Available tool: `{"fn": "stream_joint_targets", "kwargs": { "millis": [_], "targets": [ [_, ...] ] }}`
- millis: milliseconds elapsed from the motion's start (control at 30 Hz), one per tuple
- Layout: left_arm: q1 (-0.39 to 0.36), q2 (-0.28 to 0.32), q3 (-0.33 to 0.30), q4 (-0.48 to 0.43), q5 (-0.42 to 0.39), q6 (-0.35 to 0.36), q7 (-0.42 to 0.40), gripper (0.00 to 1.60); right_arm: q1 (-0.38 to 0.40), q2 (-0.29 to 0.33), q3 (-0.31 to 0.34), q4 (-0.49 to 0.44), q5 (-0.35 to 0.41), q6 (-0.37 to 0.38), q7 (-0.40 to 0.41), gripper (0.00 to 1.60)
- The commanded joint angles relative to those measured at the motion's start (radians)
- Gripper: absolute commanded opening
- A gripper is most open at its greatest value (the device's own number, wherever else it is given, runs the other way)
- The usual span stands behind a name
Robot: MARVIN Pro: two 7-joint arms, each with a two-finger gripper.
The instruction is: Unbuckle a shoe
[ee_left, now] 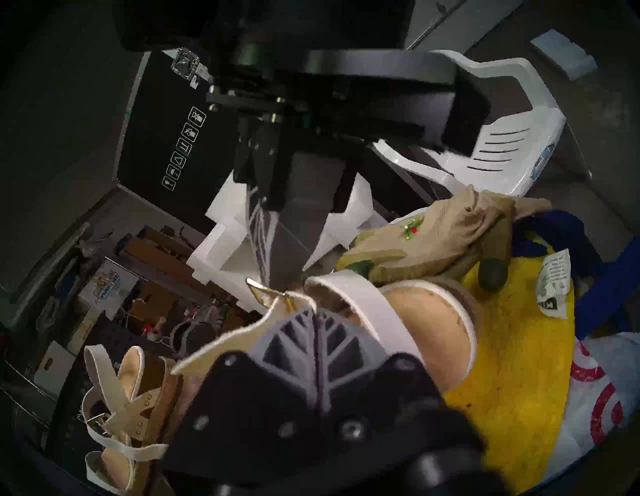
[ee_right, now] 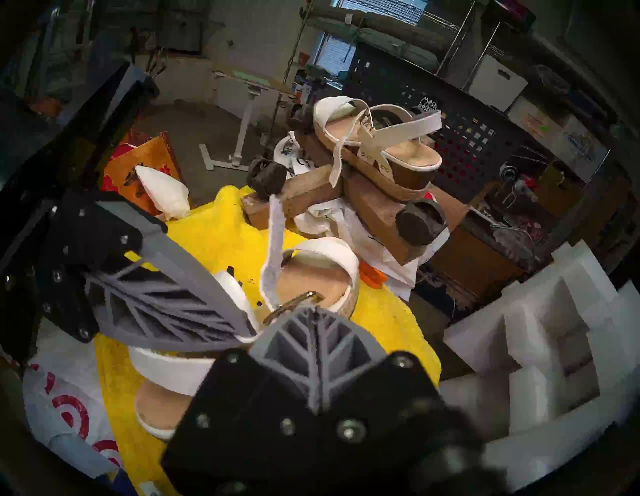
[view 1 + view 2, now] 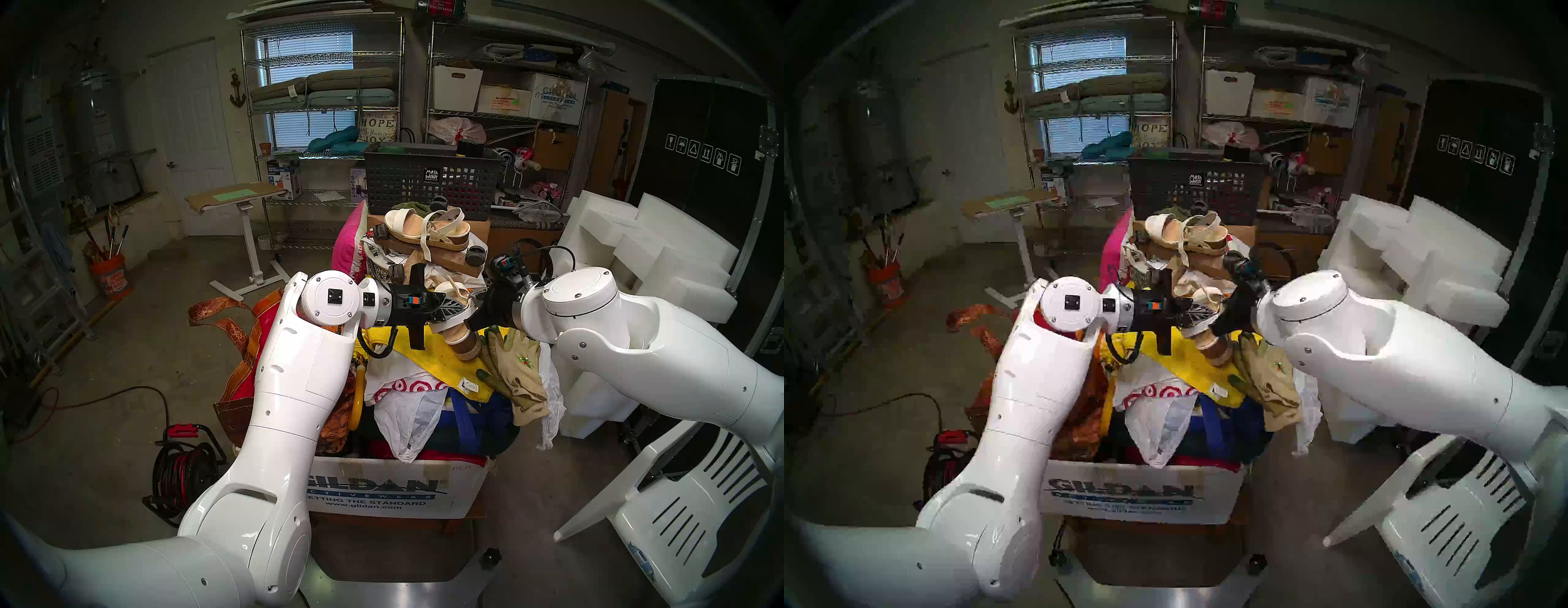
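Shows the shoe (image 2: 311, 280) lifted just above the yellow cloth (image 2: 214, 235), toe toward the far side of the cloth and heel hanging over its near part. Holds the ankle strap (image 1: 225, 343) in the left gripper (image 1: 313, 311), fingers pressed fully together, reaching in level from the left of the cloth. Meets it with the right gripper (image 2: 313, 311), also fully closed, its tips pinched on the small metal buckle (image 2: 294, 304) directly over the cloth; both claws almost touching each other at the heel side of the shoe. Leaves a loose strap end (image 2: 277, 225) standing up above the cloth. Places the twin sandal (image 3: 424, 227) behind the cloth and higher, on a wooden dolly (image 2: 374, 211), well apart from both claws. Puts tan gloves (image 3: 517, 373) at the right edge of the cloth, just under the right wrist, and white foam blocks (image 3: 636, 254) further right. Offers open air only above the cloth and toward its left; crowded with bags below.
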Motion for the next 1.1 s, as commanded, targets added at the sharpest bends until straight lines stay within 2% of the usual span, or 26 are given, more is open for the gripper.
{"fn": "stream_joint_targets", "kwargs": {
  "millis": [0, 367, 567, 833, 1067],
  "targets": [
    [-0.002, -0.017, 0.011, -0.014, -0.002, -0.004, 0.008, 0.00, 0.039, 0.004, 0.019, -0.014, -0.030, -0.010, 0.022, 0.00],
    [-0.038, -0.039, 0.011, 0.025, 0.069, -0.007, 0.137, 0.00, 0.035, 0.021, 0.017, -0.035, -0.044, 0.000, 0.044, 0.00],
    [-0.052, -0.030, 0.002, 0.043, 0.093, -0.013, 0.166, 0.00, 0.032, 0.031, 0.019, -0.042, -0.049, 0.000, 0.053, 0.00],
    [-0.041, -0.023, -0.011, 0.034, 0.095, -0.016, 0.148, 0.00, 0.031, 0.026, 0.031, -0.036, -0.057, -0.019, 0.034, 0.00],
    [-0.035, -0.017, -0.017, 0.030, 0.096, -0.025, 0.138, 0.00, 0.022, 0.032, 0.048, -0.038, -0.052, -0.033, -0.030, 0.00]
  ]
}}
